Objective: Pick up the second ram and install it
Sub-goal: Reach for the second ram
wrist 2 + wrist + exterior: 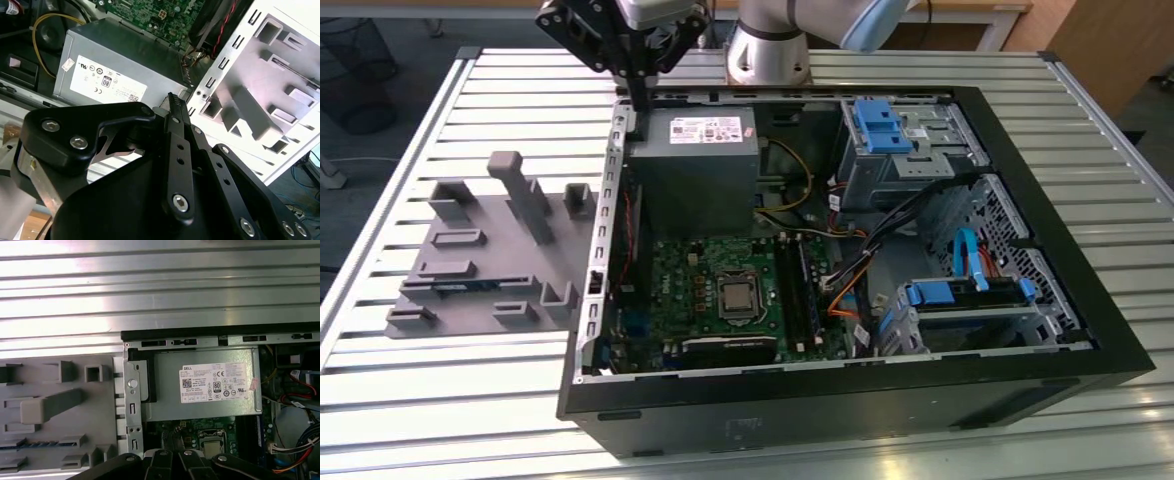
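so going from the exterior view's left: the grey holder (480, 262) sits on the slatted metal surface (454, 400) just beside the pc case (827, 400), and the second ram (460, 285) is lying in one of its slots on the near side, a thin dark-blue strip. you can spot it in the first wrist view too (35, 444). its long axis runs left-right across the exterior view, same way as the slats, which looks crosswise to the memory slots (798, 285) on the motherboard (694, 290). the hand (640, 100) hangs at the far edge of the case, by the corner next to the power supply (694, 170), fingers pointing down. in the second wrist view the hand (172, 97) has its fingers pressed together with nothing between them as far as i can see, so closed and empty. from the hand, the ram is off toward the exterior view's left and nearer the camera, well apart, nothing touching it. further right in the case are the blue drive brackets (881, 125). room-wise: dark floor, a wire bin (347, 70) far left, some wooden furniture (1121, 50) far right.
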{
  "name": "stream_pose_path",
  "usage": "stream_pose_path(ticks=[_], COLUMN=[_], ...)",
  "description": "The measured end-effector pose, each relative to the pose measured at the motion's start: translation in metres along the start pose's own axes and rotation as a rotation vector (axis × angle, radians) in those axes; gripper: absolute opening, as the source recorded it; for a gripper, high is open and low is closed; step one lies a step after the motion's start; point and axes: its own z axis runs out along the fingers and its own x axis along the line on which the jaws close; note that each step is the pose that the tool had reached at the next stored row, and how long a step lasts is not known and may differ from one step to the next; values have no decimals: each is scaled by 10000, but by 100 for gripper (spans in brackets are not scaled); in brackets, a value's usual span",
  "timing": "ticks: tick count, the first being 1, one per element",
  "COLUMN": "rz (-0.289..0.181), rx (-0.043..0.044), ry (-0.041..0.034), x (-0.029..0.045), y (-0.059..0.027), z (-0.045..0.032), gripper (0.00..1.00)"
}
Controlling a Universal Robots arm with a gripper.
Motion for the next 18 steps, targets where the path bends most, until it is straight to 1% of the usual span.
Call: stream_pose_path(ticks=[18], rz=[0], rx=[0], ry=[0], x=[69], y=[-5], z=[-2], gripper=[11])
